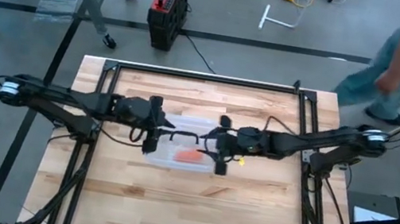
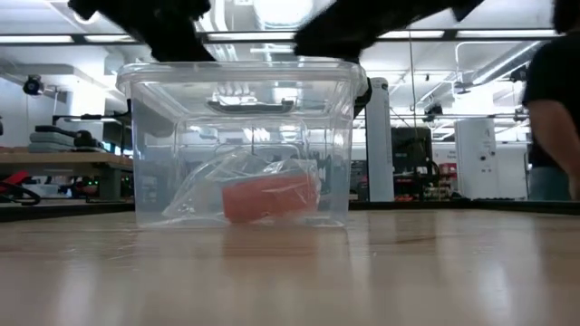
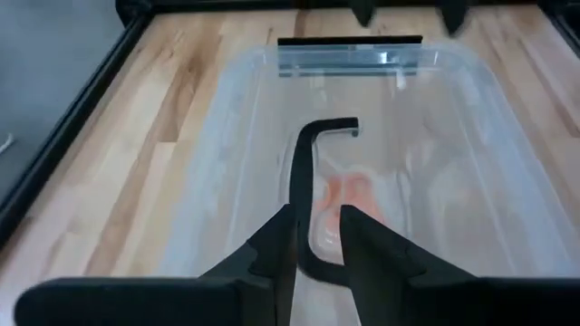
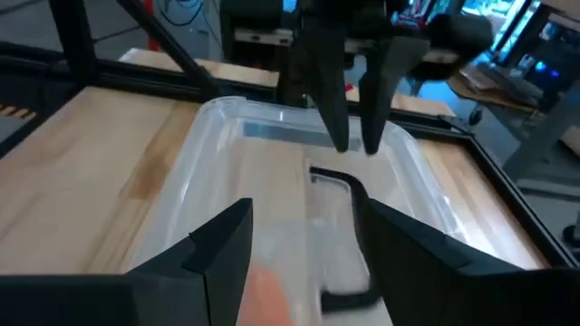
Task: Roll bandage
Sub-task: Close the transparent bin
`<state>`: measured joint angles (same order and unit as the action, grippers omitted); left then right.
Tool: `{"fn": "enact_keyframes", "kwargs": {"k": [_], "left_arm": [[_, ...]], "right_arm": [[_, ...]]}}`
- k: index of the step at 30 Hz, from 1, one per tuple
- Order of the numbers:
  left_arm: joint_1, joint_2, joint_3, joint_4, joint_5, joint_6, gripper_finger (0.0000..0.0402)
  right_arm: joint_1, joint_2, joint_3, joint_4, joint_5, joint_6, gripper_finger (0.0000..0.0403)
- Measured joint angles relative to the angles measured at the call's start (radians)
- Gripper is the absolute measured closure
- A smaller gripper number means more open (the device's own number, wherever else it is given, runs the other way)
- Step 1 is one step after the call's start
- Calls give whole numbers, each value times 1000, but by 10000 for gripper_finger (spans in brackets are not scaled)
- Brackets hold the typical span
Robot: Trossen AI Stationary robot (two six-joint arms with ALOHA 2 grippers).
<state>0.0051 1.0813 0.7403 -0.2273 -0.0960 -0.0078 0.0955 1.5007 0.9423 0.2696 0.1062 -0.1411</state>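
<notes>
Looking down, we saw the left gripper (image 3: 317, 237) beside the black handle (image 3: 308, 181) atop the lidded clear box (image 2: 240, 145) holding the orange bandage (image 2: 269, 197), the right gripper (image 4: 304, 240) open above it.

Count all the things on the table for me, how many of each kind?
Clear plastic box with lid: 1
Black lid handle: 1
Orange bandage: 1
Clear plastic wrapper: 1
Total: 4
</notes>
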Motion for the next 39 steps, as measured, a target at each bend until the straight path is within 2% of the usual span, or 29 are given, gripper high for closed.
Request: {"fn": "enact_keyframes", "kwargs": {"k": [5, 9, 13, 17, 22, 24, 28, 32, 33, 36, 39], "left_arm": [[0, -24, -52, 44, 0, -10, 334], [-2, -28, -38, 44, 0, -5, 337], [-5, -45, -6, 2, 9, 6, 334], [-11, -80, 29, -94, 9, 13, 328], [-13, -129, 29, -146, 9, 1, 323], [-13, -141, 23, -139, 9, -13, 322], [-13, -151, -7, -103, 9, -31, 326], [-13, -134, -48, -5, 9, -29, 333], [-13, -128, -48, 28, 9, -29, 335], [-15, -118, -48, -3, 26, -48, 339], [-15, -126, -20, -52, 36, -72, 340]], "right_arm": [[-6, 105, 74, 61, 0, -17, 204], [-8, 153, 129, 12, 0, -49, 204], [-11, 164, 166, -127, 22, -73, 204], [-11, 135, 179, -305, 51, -73, 204], [-25, 19, 100, -350, 55, -65, 204], [-45, -43, 46, -372, 88, -52, 204], [-78, -167, -44, -297, 133, -30, 204], [-83, -218, -106, -94, 121, -8, 204], [-82, -218, -113, -54, 120, -6, 204], [-83, -181, -112, 58, 78, -1, 204], [-83, -95, -101, 157, 66, 8, 204]]}}
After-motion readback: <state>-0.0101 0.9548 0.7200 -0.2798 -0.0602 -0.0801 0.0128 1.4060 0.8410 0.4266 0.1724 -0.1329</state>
